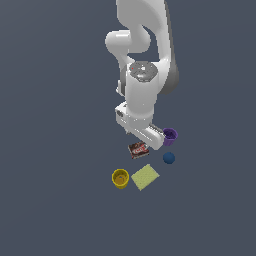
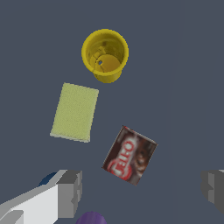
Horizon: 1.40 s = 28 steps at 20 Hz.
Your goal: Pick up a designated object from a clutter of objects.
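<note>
The designated object, a flat dark-brown box (image 1: 138,149) (image 2: 130,155) with a red-and-white label, lies flat in the middle of the clutter of objects. My gripper (image 1: 145,137) (image 2: 142,192) hovers well above it and is open, with nothing held. In the wrist view the two grey fingertips (image 2: 69,192) stand far apart, and the box lies a little ahead of the gap between them. Around the box are a yellow cup (image 1: 120,178) (image 2: 105,54), a purple cup (image 1: 170,136) (image 2: 91,217), a blue ball (image 1: 169,158) (image 2: 48,178) and a yellow-green flat square pad (image 1: 145,177) (image 2: 75,112).
The purple cup stands right beside my hand on the exterior view's right, partly hidden by it. The blue ball is half hidden behind one finger in the wrist view. All items rest on a plain dark grey floor (image 1: 60,200).
</note>
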Each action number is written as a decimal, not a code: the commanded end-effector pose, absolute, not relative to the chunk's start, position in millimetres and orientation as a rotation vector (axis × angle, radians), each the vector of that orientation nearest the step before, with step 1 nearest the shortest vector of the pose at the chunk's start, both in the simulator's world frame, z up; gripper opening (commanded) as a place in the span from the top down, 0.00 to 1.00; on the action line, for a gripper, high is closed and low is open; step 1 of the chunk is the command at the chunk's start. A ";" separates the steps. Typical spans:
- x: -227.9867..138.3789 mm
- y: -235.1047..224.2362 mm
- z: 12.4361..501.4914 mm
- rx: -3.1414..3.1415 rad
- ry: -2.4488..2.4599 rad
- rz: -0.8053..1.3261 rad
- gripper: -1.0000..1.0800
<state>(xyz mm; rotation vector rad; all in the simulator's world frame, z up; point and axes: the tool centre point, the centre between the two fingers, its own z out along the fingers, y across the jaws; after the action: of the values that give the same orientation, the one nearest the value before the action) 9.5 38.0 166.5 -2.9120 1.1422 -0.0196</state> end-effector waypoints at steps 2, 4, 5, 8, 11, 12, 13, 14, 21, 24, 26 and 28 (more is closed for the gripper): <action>5.6 41.3 147.7 -2.861 1.267 -0.015 0.04; 3.0 43.1 137.2 -2.831 1.336 -0.012 0.04; 1.6 43.9 132.0 -2.815 1.370 -0.011 0.04; -3.0 46.4 116.5 -2.765 1.472 -0.007 0.04; -7.7 48.6 102.1 -2.715 1.566 -0.005 0.04; -9.2 49.3 97.9 -2.700 1.594 -0.004 0.04; -10.7 49.8 93.9 -2.685 1.620 -0.003 0.04; -12.1 50.4 90.3 -2.671 1.644 -0.003 0.04; -19.6 52.8 71.9 -2.597 1.765 -0.001 0.04; -21.3 53.3 67.8 -2.580 1.792 0.000 0.04; -22.0 53.5 66.3 -2.574 1.801 0.000 0.04; -22.2 53.5 65.8 -2.572 1.805 0.000 0.04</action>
<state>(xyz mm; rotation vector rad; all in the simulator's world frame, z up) -22.1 53.5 66.4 -2.5756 1.7992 0.0006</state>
